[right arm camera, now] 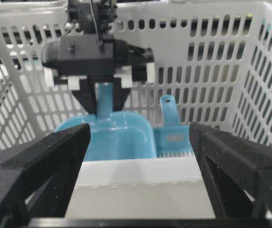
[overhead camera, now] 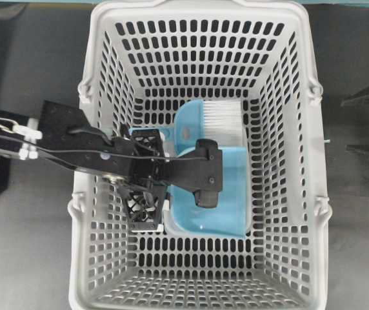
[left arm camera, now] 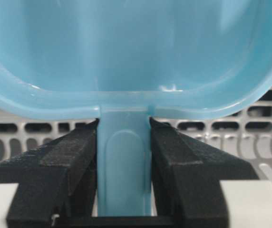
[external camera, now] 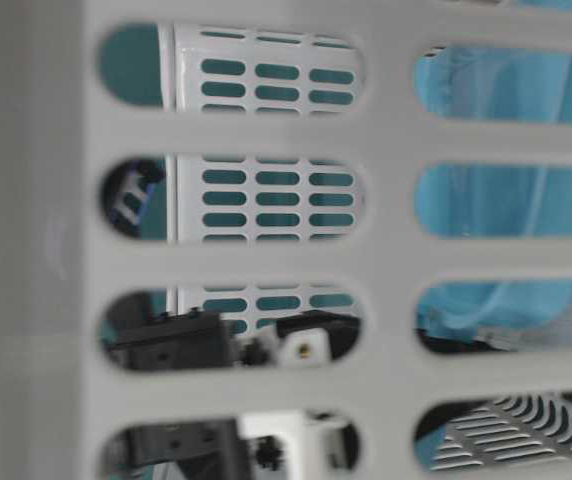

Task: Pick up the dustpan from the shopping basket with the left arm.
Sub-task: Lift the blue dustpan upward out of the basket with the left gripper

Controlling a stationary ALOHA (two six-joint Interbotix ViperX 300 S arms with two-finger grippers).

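The light blue dustpan [overhead camera: 233,197] is inside the grey shopping basket [overhead camera: 94,77], next to a blue hand brush [overhead camera: 188,126] with white bristles. My left gripper [overhead camera: 171,177] reaches in from the left and is shut on the dustpan's thin handle [left arm camera: 124,166]. Both black fingers [left arm camera: 72,156] press its sides just behind the tray [left arm camera: 136,47]. In the right wrist view the handle [right arm camera: 103,97] points up in the left gripper [right arm camera: 103,102] and the tray [right arm camera: 114,137] slopes down. My right gripper [right arm camera: 138,147] is open and empty outside the basket rim [right arm camera: 136,178].
The basket's slotted walls [right arm camera: 207,71] close in the left arm on all sides. The brush [right arm camera: 171,135] lies against the dustpan's side. In the table-level view the near wall [external camera: 266,130] fills the frame, with blue plastic [external camera: 496,200] behind its slots.
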